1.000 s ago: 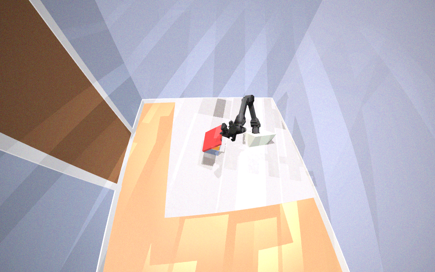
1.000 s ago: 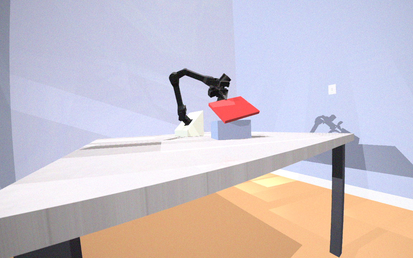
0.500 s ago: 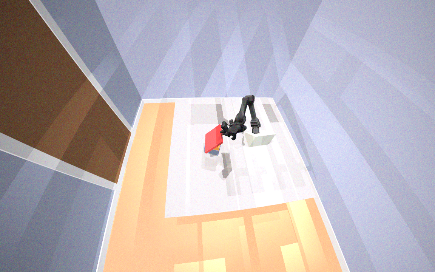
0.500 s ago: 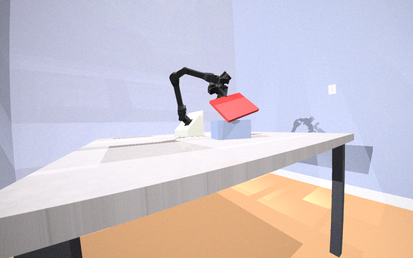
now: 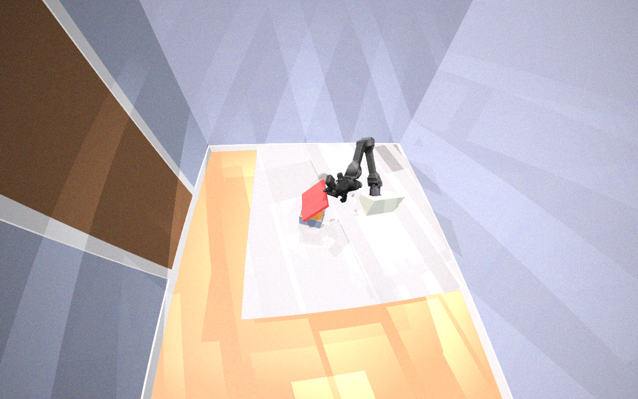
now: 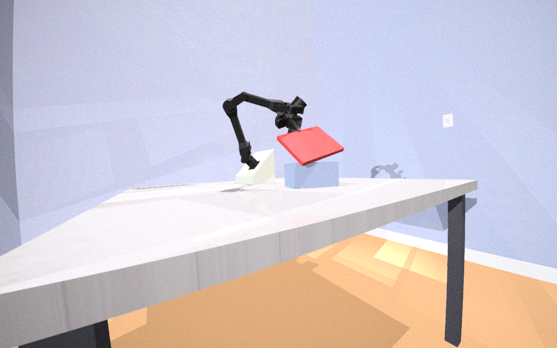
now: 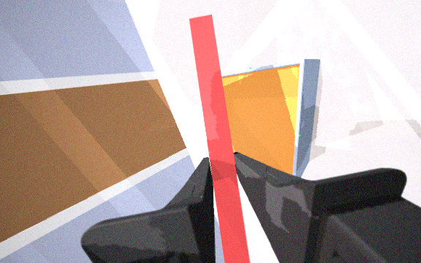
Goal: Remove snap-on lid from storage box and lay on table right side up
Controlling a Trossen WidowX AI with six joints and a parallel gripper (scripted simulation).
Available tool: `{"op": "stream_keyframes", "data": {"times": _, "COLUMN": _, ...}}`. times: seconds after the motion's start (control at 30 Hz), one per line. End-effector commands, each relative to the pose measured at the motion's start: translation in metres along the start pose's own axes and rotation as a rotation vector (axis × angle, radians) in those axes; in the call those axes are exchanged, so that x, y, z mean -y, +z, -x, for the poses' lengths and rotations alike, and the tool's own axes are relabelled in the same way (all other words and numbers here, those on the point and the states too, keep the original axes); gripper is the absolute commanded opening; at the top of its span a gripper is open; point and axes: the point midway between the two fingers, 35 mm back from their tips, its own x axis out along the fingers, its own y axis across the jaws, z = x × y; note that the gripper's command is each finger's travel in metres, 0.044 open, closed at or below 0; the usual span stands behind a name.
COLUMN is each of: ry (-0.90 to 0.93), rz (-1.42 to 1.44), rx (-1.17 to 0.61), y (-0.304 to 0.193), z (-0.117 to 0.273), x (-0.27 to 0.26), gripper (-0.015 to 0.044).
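The red lid is off the storage box and tilted steeply in the air above it. My gripper is shut on one edge of the lid, which runs edge-on between the fingers in the wrist view. The blue storage box stands upright on the table below the lid. Its orange inside shows to the right of the lid in the wrist view. Part of the box is hidden behind the lid in every view.
The white table carries the box and a pale wedge-shaped block, which stands at the arm's base. The table edge on the box's far side from the arm is close by, with orange floor beyond it.
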Motion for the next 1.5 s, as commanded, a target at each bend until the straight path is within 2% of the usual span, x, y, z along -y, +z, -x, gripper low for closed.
{"op": "stream_keyframes", "data": {"times": 0.0, "ry": 0.002, "rz": 0.001, "rx": 0.001, "y": 0.012, "z": 0.0, "x": -0.001, "gripper": 0.0}}
{"op": "stream_keyframes", "data": {"times": 1.47, "ry": 0.001, "rz": 0.008, "rx": 0.002, "y": 0.099, "z": 0.0, "x": -0.001, "gripper": 0.0}}
